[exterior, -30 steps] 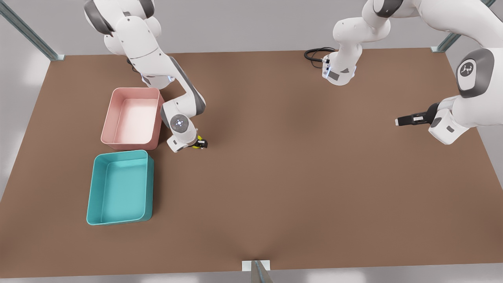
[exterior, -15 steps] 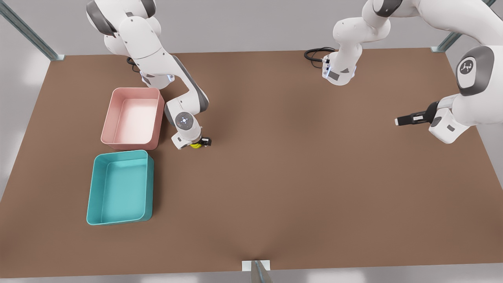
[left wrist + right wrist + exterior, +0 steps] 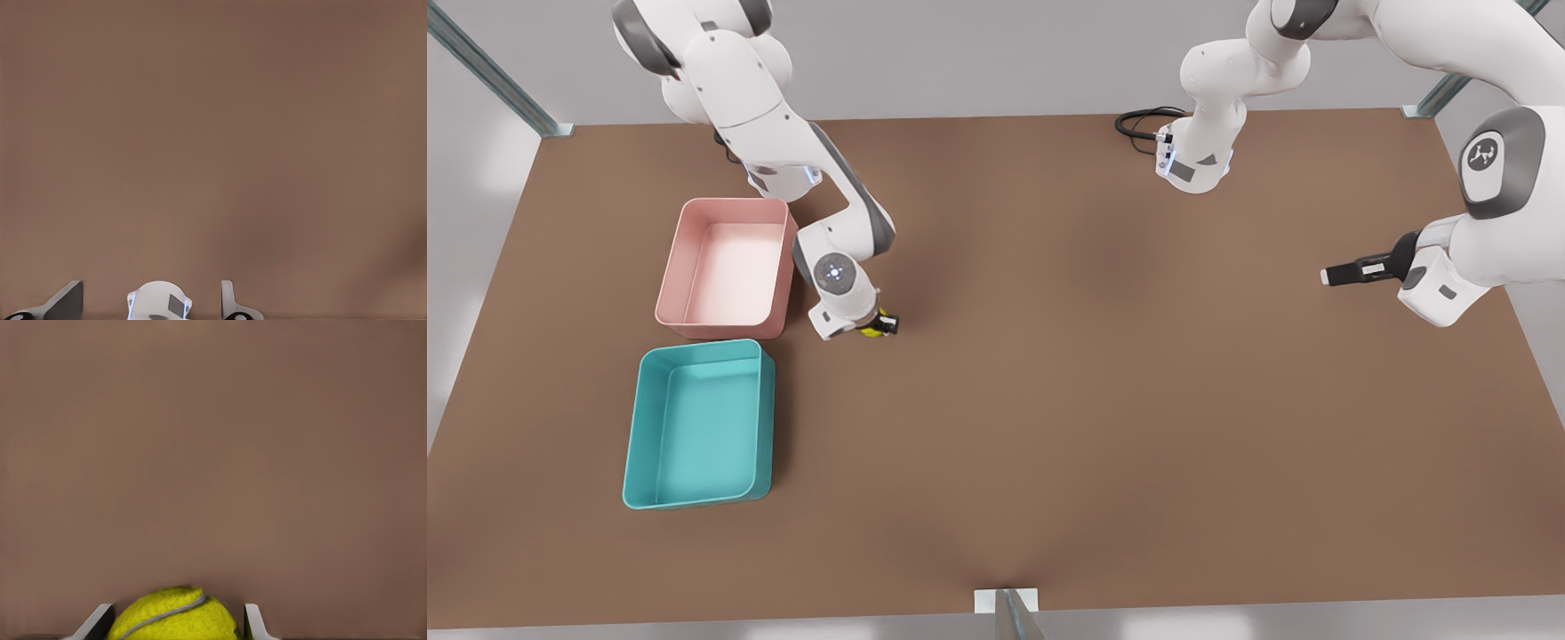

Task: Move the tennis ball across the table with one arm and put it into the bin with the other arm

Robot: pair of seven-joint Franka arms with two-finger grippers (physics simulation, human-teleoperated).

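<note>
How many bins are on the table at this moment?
2. The pink bin stands at the front view's left, beside the right gripper. The teal bin stands just nearer the camera. None seems hidden.

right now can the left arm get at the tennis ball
Probably not. The tennis ball sits between the right gripper's fingers beside the pink bin, while the left gripper waits open, far across the table at the front view's right.

Yellow-green tennis ball (image 3: 175,617), seemingly clamped between right hand (image 3: 175,623) fingers.
</note>
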